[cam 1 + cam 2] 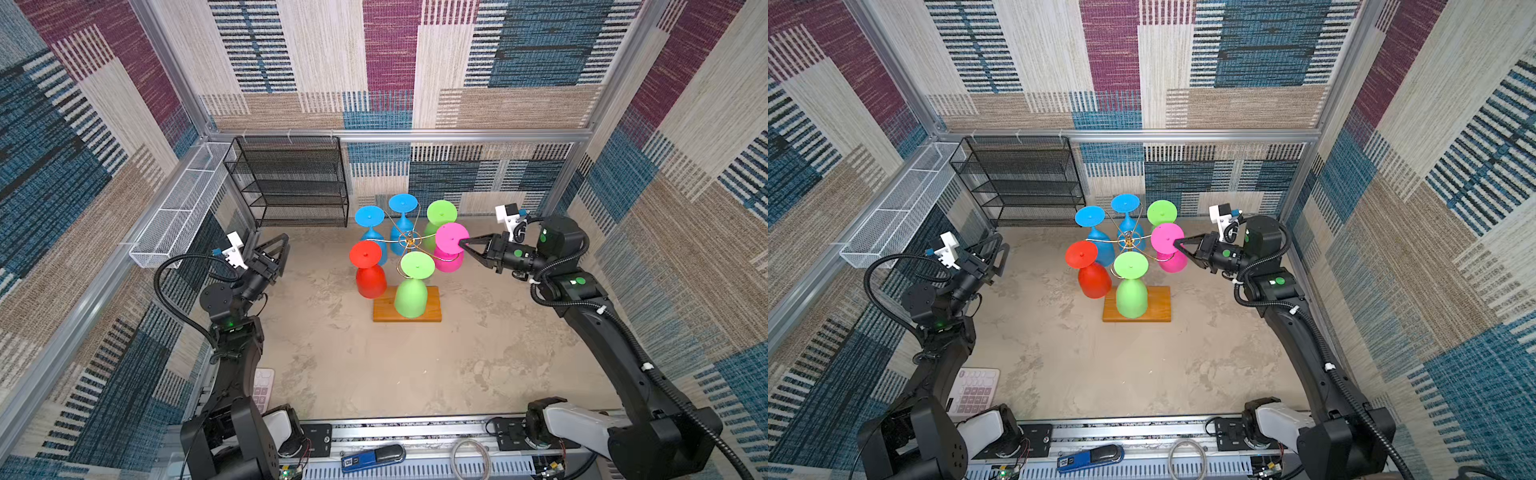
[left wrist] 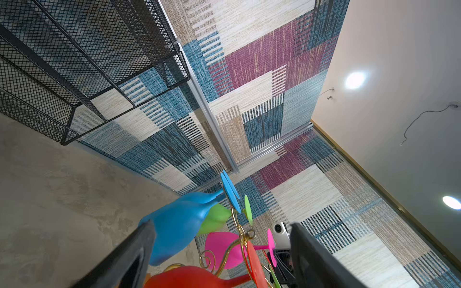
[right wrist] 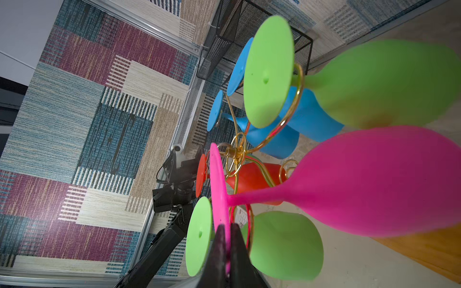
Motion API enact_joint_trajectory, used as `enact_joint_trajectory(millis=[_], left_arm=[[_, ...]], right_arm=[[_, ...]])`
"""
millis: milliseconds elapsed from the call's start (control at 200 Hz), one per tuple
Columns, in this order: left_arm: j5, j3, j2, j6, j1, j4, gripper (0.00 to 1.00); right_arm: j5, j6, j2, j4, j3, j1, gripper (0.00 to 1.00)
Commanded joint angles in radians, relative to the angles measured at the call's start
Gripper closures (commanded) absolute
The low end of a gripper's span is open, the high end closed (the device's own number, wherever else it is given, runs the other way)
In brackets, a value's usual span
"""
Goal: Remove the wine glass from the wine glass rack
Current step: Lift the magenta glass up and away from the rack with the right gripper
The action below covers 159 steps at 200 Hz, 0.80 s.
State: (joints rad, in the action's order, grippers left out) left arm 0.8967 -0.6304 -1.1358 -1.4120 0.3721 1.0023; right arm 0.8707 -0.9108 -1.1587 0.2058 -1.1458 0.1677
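The wine glass rack [image 1: 407, 240] is a gold wire stand on an orange-brown wooden base [image 1: 432, 309], seen in both top views. Several coloured glasses hang upside down from its curled arms. The pink wine glass [image 1: 449, 235] hangs on the right side. My right gripper [image 1: 461, 243] is shut on the rim of its flat foot, and the right wrist view shows the pink glass [image 3: 374, 179] with the right gripper [image 3: 227, 229] pinching the disc's edge. My left gripper [image 1: 270, 241] stands open to the left of the rack with nothing in it; in its wrist view the left gripper [image 2: 222, 225] faces the glasses.
Two green glasses hang next to the pink one; the red and blue glasses hang farther off. A black mesh shelf unit [image 1: 291, 183] stands at the back left. A long white mesh basket [image 1: 183, 203] runs along the left wall. A keypad [image 1: 976, 390] lies at the front left.
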Motion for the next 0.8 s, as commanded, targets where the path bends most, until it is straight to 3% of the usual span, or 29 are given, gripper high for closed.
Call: enact_joint_trajectory(millis=[0, 526, 791], left_arm=[[0.017, -0.015, 0.005, -0.008, 0.002, 0.05, 0.13], [0.024, -0.08, 0.032, 0.024, 0.011, -0.016, 0.15], [0.018, -0.164, 0.075, 0.097, 0.011, -0.134, 0.17]], right_arm=[[-0.001, -0.02, 0.018, -0.045, 0.008, -0.014, 1.0], [-0.018, -0.019, 0.127, -0.034, 0.091, -0.101, 1.0], [-0.104, 0.08, 0.171, 0.06, 0.048, -0.134, 1.0]])
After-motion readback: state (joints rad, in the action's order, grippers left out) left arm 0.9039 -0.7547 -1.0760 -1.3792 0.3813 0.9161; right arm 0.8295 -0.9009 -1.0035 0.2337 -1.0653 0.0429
